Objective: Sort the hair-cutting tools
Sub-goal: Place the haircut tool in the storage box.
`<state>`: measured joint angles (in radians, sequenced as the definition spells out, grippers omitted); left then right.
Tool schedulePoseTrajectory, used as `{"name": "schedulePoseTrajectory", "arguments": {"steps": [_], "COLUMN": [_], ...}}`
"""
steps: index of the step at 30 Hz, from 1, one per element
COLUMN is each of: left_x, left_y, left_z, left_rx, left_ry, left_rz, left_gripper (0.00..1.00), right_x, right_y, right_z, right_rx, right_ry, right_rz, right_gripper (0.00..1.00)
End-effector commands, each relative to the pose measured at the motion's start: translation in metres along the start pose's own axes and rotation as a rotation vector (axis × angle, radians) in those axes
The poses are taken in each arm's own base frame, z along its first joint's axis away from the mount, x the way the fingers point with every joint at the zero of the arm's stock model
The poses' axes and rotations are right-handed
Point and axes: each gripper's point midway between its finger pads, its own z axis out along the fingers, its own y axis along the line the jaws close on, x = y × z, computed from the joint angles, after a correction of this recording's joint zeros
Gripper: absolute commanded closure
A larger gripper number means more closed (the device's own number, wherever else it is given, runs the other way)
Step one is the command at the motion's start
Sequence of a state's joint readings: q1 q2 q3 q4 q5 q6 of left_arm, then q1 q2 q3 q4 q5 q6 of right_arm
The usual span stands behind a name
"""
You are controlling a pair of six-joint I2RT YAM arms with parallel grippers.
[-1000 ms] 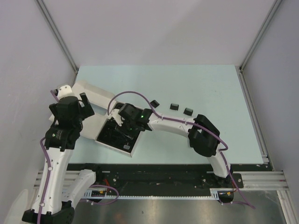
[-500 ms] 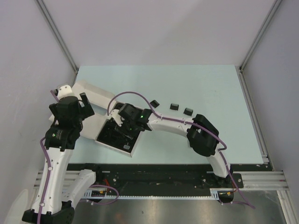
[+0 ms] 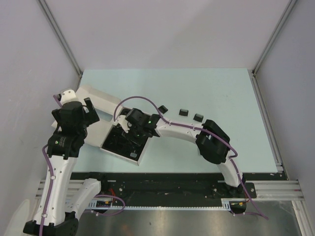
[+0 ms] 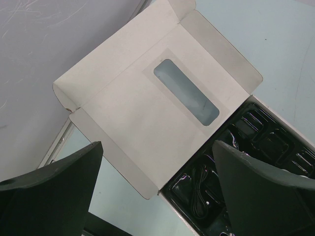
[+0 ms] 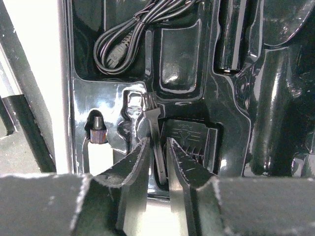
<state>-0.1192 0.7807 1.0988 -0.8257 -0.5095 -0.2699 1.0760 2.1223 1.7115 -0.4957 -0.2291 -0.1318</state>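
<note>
Over the black tray (image 5: 78, 93), the right gripper (image 5: 157, 142) points down with its fingers narrowly apart, one on each side of the tiny black brush (image 5: 152, 115) lying in the tray. Whether they pinch its handle, I cannot tell. Just beyond, the coiled cable (image 5: 123, 44) sits in its own compartment. Three comb guards (image 3: 183, 112) rest on the table (image 3: 221, 88) near the tray. The left gripper (image 4: 157, 196) hangs spread wide, holding nothing, above the white lid (image 4: 133, 113).

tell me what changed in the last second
Right arm shifted a touch left at the elbow; right gripper stays low in the tray, fingers straddling the brush; nothing visibly taken or let go. Left gripper, box and three guards unchanged.
</note>
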Motion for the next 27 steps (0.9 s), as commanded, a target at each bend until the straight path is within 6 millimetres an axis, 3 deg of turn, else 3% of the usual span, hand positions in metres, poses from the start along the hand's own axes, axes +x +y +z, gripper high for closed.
{"name": "schedulePoseTrajectory", "arguments": {"steps": [1,9,27], "left_x": [-0.002,-0.001,0.003], "left_y": [0.003,0.003,0.004], "left_z": [0.000,0.000,0.003], "left_rx": [-0.007,-0.010,-0.021], "left_ry": [-0.014,-0.012,-0.001], "left_rz": [-0.013,-0.012,-0.004], "left_gripper": [0.00,0.00,0.00], "right_x": [-0.006,-0.001,-0.012], "right_y": [0.003,0.006,0.007], "right_z": [-0.001,-0.001,-0.009], "right_rx": [-0.021,-0.041,-0.012], "right_ry": [-0.012,0.005,-0.001], "right_rz": [-0.010,-0.013,0.020], "right_gripper": [0.78,0.81,0.89]}}
